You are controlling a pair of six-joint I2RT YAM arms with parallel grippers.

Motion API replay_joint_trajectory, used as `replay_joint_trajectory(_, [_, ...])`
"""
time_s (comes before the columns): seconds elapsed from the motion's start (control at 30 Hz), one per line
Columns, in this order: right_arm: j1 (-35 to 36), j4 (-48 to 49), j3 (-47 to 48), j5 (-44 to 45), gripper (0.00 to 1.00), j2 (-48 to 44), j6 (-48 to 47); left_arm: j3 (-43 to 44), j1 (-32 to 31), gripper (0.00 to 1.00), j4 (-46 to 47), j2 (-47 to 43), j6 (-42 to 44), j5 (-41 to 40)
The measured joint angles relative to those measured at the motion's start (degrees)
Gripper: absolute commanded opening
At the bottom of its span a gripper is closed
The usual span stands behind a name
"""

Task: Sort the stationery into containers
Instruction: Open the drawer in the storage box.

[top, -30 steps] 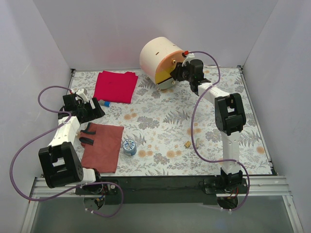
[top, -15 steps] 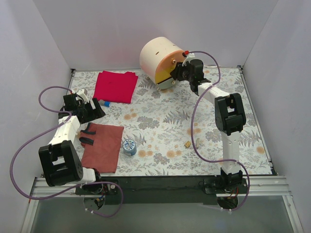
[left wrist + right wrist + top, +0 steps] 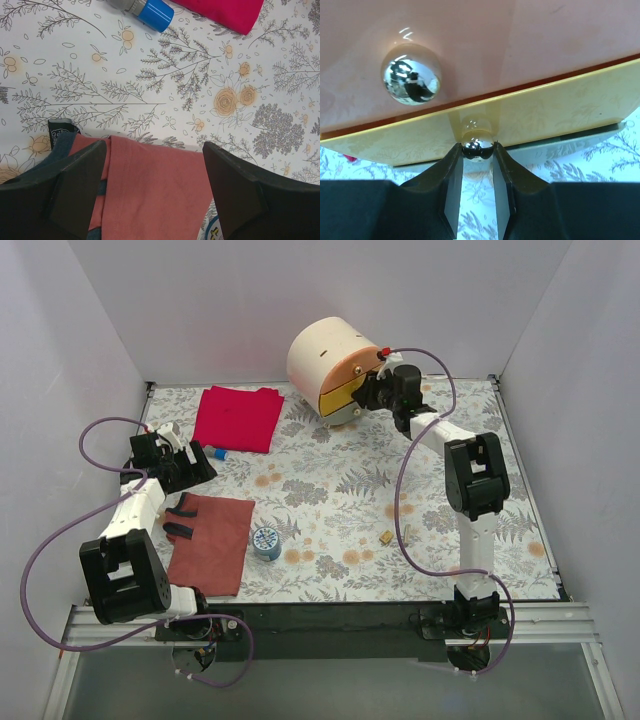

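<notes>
The cream drum cabinet stands at the back. My right gripper is shut on the small chrome knob of the yellow drawer, which sits slightly out under the orange drawer. My left gripper is open and empty just above the rust-brown cloth. A blue-capped pen lies beyond it, by the red cloth. The blue tin and two tan blocks lie on the mat. Dark bands show on the rust-brown cloth's left edge.
The orange drawer's knob is just above and to the left of my right fingers. White walls close in the left, back and right sides of the floral mat. The red cloth's corner shows in the left wrist view.
The yellow drawer front shows a little more, drawn out with my right gripper on its knob. The left arm has not moved.
</notes>
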Motion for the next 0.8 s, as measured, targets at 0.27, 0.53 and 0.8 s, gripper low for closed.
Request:
replay_joint_trajectory(0.27, [-0.8, -0.6, -7.8, -0.9, 0.19, -6.7, -0.2, 0.0, 0.0, 0.78, 0.4, 0.0, -0.4, 0.5])
replay_joint_trajectory(0.53, [-1.4, -1.1, -16.3, -1.6, 0.18, -13.9, -0.2, 0.0, 0.0, 0.78, 0.7, 0.0, -0.9, 1.1])
replay_joint_trajectory(0.8, [-1.4, -1.2, -24.0, -1.9, 0.17, -20.3, -0.3, 0.0, 0.0, 0.78, 0.9, -0.2, -1.1, 1.4])
